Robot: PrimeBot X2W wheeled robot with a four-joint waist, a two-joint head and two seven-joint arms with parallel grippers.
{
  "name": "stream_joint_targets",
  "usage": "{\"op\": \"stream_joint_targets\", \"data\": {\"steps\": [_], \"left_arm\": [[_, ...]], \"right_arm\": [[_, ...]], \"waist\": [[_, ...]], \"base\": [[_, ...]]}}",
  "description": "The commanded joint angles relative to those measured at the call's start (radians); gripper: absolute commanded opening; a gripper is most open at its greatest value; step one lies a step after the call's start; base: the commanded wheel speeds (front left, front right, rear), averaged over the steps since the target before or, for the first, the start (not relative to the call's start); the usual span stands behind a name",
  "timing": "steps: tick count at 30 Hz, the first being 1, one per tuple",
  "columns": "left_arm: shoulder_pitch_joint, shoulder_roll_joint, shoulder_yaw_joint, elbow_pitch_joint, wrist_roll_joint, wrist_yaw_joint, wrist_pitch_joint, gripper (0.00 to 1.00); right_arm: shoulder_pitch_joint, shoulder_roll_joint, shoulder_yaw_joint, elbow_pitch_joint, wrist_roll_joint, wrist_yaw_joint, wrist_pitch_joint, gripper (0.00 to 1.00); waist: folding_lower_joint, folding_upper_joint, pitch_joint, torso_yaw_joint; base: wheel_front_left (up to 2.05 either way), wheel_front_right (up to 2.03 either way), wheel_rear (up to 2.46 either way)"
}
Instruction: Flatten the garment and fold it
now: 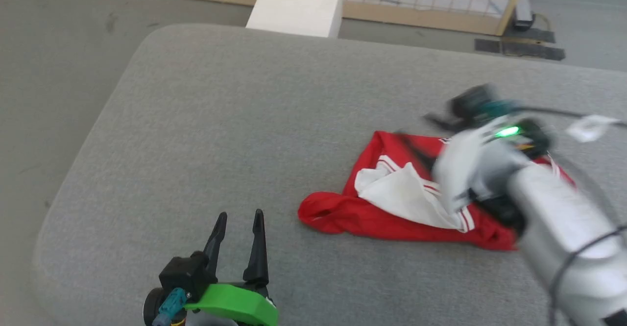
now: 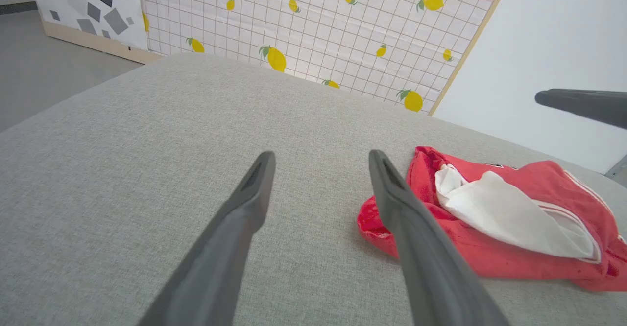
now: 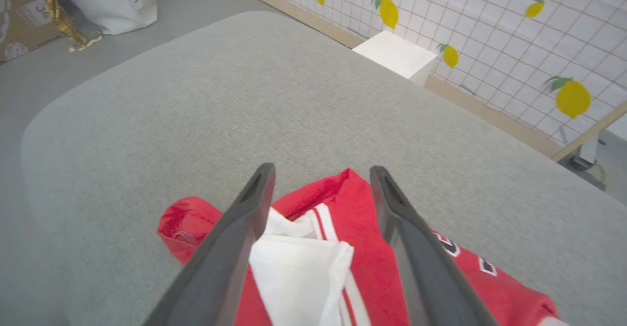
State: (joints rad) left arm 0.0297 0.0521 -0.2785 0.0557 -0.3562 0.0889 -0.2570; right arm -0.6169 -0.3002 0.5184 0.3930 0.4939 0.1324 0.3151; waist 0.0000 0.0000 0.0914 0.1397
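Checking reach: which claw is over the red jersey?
The right claw, open above the crumpled red-and-white jersey; the left claw sits apart over bare grey upholstery.

A wide grey fabric-covered pad (image 1: 235, 120) with rounded corners carries one thing: a red jersey with white fabric and red-white striped trim, crumpled in a heap. It lies to the right of the left gripper's (image 1: 240, 213) fingers (image 1: 257, 247) and a little ahead, clear of them. Under the right gripper's (image 3: 321, 167) fingers (image 3: 235, 238) white fabric lies folded over the red body. Grey weave stretches on beyond both pairs of tips.
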Motion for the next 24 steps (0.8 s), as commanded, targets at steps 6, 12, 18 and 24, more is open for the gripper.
{"op": "stream_joint_targets", "data": {"steps": [6,12,18,24], "left_arm": [[0.018,-0.002,0.002,-0.005,0.013,-0.01,-0.005,1.0],[0.018,-0.002,0.003,-0.006,0.02,-0.016,-0.005,1.0],[0.008,-0.002,0.001,-0.002,0.024,-0.023,-0.005,1.0],[-0.011,-0.002,-0.005,0.003,0.03,-0.029,-0.005,1.0]], "right_arm": [[0.169,-0.071,-0.211,-0.085,-0.041,-0.002,0.065,1.0],[0.381,-0.12,-0.348,-0.244,-0.036,-0.002,0.24,1.0],[0.508,-0.104,-0.436,-0.357,-0.103,-0.002,0.269,1.0],[0.504,-0.054,-0.412,-0.321,-0.148,-0.002,0.226,1.0]], "waist": [[0.0,0.0,-0.014,-0.037],[0.0,0.0,0.01,-0.039],[0.0,0.0,0.034,-0.03],[0.0,0.0,0.059,-0.012]], "base": [[0.0,0.0,0.0],[0.0,0.0,0.0],[0.0,0.0,0.0],[0.0,0.0,0.0]]}}
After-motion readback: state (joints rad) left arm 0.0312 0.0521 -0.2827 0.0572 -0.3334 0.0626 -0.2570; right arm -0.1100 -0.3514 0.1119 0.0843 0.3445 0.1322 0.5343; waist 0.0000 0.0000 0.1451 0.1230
